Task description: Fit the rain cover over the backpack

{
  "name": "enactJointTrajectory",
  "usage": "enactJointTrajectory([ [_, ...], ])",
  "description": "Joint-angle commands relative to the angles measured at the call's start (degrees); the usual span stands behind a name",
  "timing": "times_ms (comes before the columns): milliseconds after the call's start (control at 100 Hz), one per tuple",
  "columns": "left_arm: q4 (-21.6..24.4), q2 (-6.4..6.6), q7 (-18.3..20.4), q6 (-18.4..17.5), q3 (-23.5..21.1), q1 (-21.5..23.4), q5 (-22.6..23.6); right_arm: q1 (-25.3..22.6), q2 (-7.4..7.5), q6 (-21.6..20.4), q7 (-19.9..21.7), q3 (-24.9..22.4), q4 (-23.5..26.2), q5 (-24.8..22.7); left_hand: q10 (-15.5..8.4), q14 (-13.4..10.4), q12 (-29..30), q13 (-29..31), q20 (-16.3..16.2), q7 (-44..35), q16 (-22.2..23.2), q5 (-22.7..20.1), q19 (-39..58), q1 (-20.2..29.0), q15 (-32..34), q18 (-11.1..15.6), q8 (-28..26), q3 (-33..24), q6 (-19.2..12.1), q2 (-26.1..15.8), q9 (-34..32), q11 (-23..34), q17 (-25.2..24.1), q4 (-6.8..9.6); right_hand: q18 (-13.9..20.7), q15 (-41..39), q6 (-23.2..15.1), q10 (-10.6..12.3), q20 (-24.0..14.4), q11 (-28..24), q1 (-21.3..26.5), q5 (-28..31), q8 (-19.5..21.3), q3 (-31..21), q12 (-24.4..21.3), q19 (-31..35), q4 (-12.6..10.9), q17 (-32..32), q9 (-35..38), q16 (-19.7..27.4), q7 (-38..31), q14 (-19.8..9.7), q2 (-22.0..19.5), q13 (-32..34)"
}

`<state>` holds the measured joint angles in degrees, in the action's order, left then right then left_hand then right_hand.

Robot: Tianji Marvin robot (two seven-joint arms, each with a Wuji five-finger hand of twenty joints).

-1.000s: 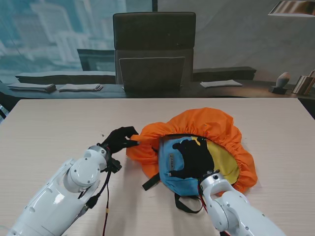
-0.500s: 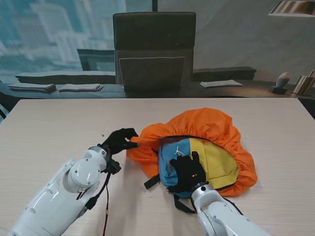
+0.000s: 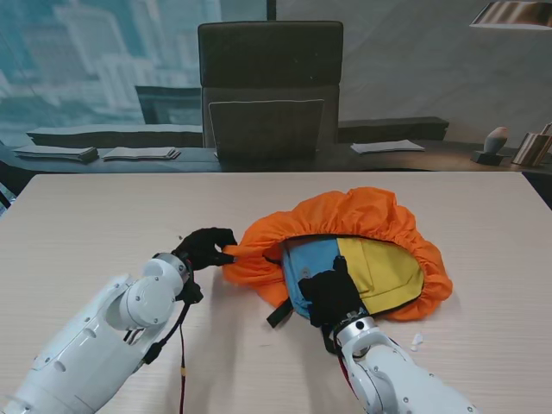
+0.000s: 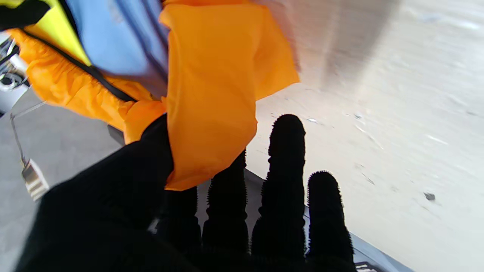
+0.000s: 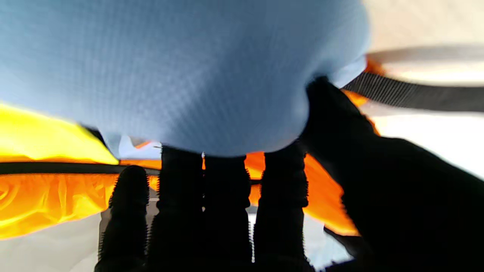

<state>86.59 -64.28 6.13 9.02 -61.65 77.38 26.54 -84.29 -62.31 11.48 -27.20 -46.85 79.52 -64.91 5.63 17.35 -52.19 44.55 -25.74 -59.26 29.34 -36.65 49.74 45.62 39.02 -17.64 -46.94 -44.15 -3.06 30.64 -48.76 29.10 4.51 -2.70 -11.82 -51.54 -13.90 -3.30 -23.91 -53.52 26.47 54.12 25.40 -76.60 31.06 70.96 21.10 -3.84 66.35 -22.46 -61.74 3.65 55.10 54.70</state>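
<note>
Backpack [image 3: 354, 269], blue on its left half and yellow on its right, lies toward the right of the pale wooden worktop [image 3: 95, 224] with the orange rain cover [image 3: 362, 214] gathered around its far side and both flanks, the elastic rim ruffled along the right edge. The left hand [image 3: 204, 247], in a black glove, is closed on the cover's left corner, pinching a flap of orange fabric; the left wrist view shows that flap [image 4: 211, 94] trapped between the thumb and the fingers [image 4: 286, 158], with two outer fingers stretched out free of the cloth. The right hand [image 3: 330, 296] grips the near edge of the backpack's blue panel, and in the right wrist view the blue fabric [image 5: 181, 71] bulges over the fingertips while the thumb presses in from the side, orange cover showing behind. A black strap [image 3: 279, 314] trails from the pack onto the worktop just left of the right hand. A dark chair [image 3: 270, 86] stands beyond the far edge.
</note>
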Motion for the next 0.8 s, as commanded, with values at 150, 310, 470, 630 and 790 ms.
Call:
enactJointTrajectory([
  [150, 0.6, 0.56, -0.2, 0.8, 0.3, 0.2, 2.6, -1.2, -0.73, -2.1, -3.6, -4.2, 2.6, 0.4, -1.1, -1.4, 16.0, -12.3, -0.3, 9.1, 2.5, 13.5, 1.0, -6.4, -2.4, 0.0, 5.7, 7.7, 0.0, -4.9, 19.8, 2.3, -2.9, 3.96, -1.5, -3.8, -5.1, -2.0, -1.1, -3.0, 5.4, 2.9, 4.5, -9.2, 2.7, 1.6, -0.5, 0.4, 1.9, -1.2, -2.9, -1.2, -1.3, 2.2],
  [310, 1.5, 0.73, -6.8, -7.0, -0.3, 1.2, 12.9, -1.9, -1.58, -2.6, -4.4, -6.4, 4.3, 2.7, -4.7, -4.0, 19.1, -29.4, -2.2, 26.4, 2.8, 28.2, 5.8, -10.7, -6.0, 5.7, 20.8, 16.9, -12.3, -5.3, 37.1, -2.0, -6.8, 6.49, -1.5, -4.3, -4.9, -2.2, -1.2, -3.3, 5.4, 2.8, 5.4, -9.3, 3.2, 1.7, -0.5, 0.4, 1.6, -1.3, -2.8, -1.0, -1.4, 2.1],
  [470, 2.1, 1.09, -14.7, -17.0, 0.0, 1.2, 22.9, -2.5, -2.98, -1.2, -4.3, -7.2, 6.2, 7.1, -4.9, -6.0, 16.2, -30.0, -4.1, 12.3, 6.2, 11.3, 10.1, -7.2, -0.1, 7.3, 16.0, 9.6, -11.6, -1.9, 29.1, 2.8, -7.6, 3.81, -1.6, -4.9, -4.5, -2.5, -1.2, -3.6, 5.4, 2.7, 6.1, -9.3, 3.8, 1.8, -0.4, 0.1, 1.6, -1.5, -2.8, -0.7, -1.3, 1.9],
  [630, 1.6, 2.44, -13.2, -22.6, 2.4, -0.8, 27.9, -2.0, -4.34, 0.9, -4.6, -6.8, 7.2, 10.8, -8.8, -6.6, 1.9, -11.6, -6.9, 1.2, 12.5, -6.9, 14.6, -2.2, 12.2, 5.9, 20.2, 6.7, -16.7, 3.5, 1.1, 7.7, 0.3, 0.09, -1.4, -5.3, -4.1, -2.9, -1.3, -3.8, 5.6, 2.6, 6.8, -9.3, 4.2, 2.0, -0.5, -0.3, 1.3, -1.7, -2.7, -0.3, -1.2, 1.6],
  [790, 0.5, 3.18, -4.3, -20.6, 4.6, -2.5, 24.8, -1.2, -4.78, 1.3, -4.6, -6.7, 8.5, 11.7, -8.6, -6.2, -4.3, -3.2, -10.4, 7.1, 18.7, -5.7, 20.4, 0.9, 19.9, 5.2, 25.5, 7.3, -14.8, 0.6, -8.3, 3.3, 6.2, -0.36, -1.4, -5.5, -3.7, -3.2, -1.5, -3.8, 5.9, 2.7, 7.2, -9.3, 4.3, 2.3, -0.6, -0.4, 1.2, -1.7, -2.6, 0.0, -1.1, 1.6],
])
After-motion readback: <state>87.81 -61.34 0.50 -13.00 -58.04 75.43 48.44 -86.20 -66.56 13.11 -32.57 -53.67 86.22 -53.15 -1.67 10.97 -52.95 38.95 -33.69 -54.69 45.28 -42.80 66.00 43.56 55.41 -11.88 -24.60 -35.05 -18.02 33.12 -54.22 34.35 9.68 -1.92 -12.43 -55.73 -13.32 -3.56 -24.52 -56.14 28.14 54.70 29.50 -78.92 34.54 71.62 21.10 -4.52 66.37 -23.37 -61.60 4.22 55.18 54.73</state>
